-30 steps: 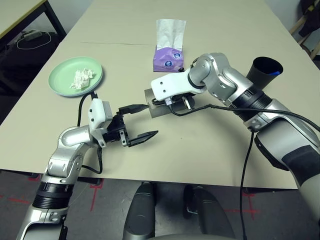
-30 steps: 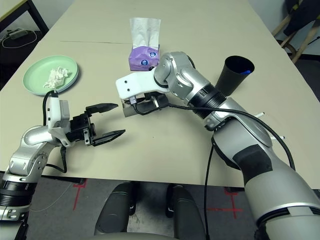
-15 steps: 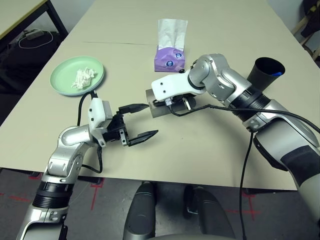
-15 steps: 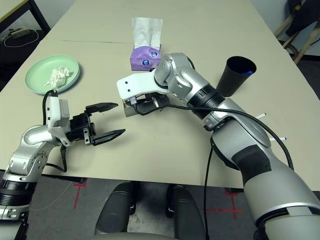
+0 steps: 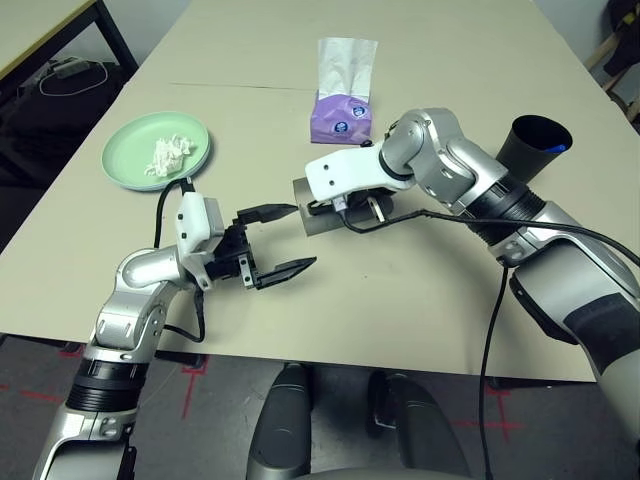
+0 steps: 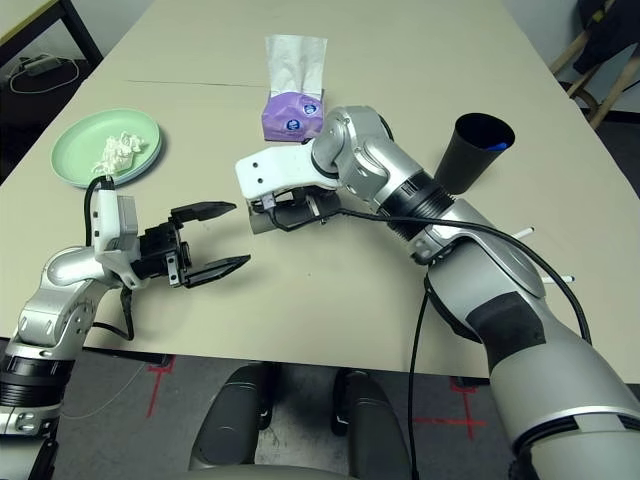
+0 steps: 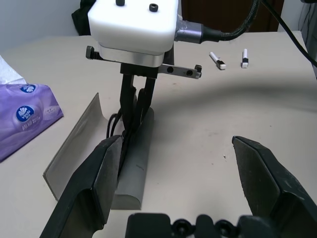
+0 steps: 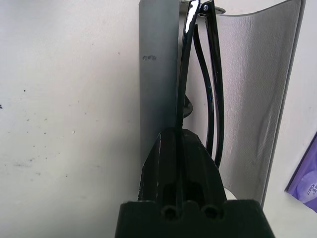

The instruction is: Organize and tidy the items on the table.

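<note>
The grey glasses case (image 5: 312, 222) lies open mid-table, its lid (image 7: 74, 144) tilted back. My right gripper (image 8: 181, 135) points down into it, shut on the folded black sunglasses (image 8: 186, 64), which stand edge-on over the case's trough (image 7: 131, 171). My left gripper (image 5: 298, 238) hovers open just in front of the case, nothing between its fingers (image 7: 106, 168). Far left, the pale-green plate (image 5: 125, 165) holds the crumpled white tissue wad (image 5: 167, 155). The pale-blue plate is under the green one, its rim showing.
A purple tissue box (image 5: 340, 115) stands behind the case. A black cup (image 5: 530, 145) sits at the right behind my right forearm. Two thin white sticks (image 6: 527, 232) lie near the right edge. A seam (image 5: 240, 87) crosses the table; a side table (image 5: 40, 20) stands far left.
Only the camera has shifted slightly; both arms and the objects hold their places.
</note>
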Controlling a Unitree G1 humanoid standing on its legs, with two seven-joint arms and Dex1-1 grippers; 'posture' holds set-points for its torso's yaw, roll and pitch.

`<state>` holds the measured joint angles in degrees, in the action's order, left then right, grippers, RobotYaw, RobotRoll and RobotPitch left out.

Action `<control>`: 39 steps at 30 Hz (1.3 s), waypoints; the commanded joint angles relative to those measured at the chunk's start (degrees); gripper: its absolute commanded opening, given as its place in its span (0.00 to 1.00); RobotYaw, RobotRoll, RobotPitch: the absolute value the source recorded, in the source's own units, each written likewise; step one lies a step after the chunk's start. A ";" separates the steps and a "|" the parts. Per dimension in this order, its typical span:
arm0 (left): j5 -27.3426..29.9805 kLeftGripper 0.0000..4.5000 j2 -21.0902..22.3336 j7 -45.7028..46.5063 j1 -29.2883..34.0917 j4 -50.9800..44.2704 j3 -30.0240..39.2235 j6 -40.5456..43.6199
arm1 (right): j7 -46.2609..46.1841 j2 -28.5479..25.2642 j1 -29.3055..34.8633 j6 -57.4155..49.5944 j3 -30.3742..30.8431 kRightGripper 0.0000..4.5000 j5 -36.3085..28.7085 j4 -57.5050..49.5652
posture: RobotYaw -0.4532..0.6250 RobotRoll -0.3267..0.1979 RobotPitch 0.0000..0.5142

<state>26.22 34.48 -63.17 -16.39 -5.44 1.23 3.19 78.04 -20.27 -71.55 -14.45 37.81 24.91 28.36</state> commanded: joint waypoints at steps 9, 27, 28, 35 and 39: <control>-0.69 1.00 0.08 -0.14 0.39 0.73 0.09 -0.75 | 1.46 -0.42 0.11 2.20 0.54 0.14 0.76 1.37 | 0.70 0.62 0.35; -0.55 1.00 0.05 -0.13 0.64 0.58 0.18 -0.83 | -0.51 0.79 -1.49 4.71 -0.49 1.00 2.57 5.77 | 0.70 0.62 0.34; -0.57 1.00 -0.03 -0.09 0.62 0.59 0.11 -0.82 | -0.75 0.97 -1.88 4.80 -0.62 1.00 2.57 6.37 | 0.69 0.62 0.33; -0.68 1.00 -0.62 0.59 1.27 -0.28 -0.28 -0.81 | -3.31 2.43 -5.41 6.61 -1.25 1.00 2.59 12.51 | 0.70 0.62 0.33; -0.71 1.00 -0.72 0.86 1.69 -0.66 -0.29 -0.75 | -4.62 3.33 -7.17 7.64 -1.57 1.00 2.42 15.60 | 0.70 0.62 0.33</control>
<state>26.11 33.94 -62.42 -15.41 -5.52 1.20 3.01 73.95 -17.39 -77.75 -7.52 37.40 27.30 42.82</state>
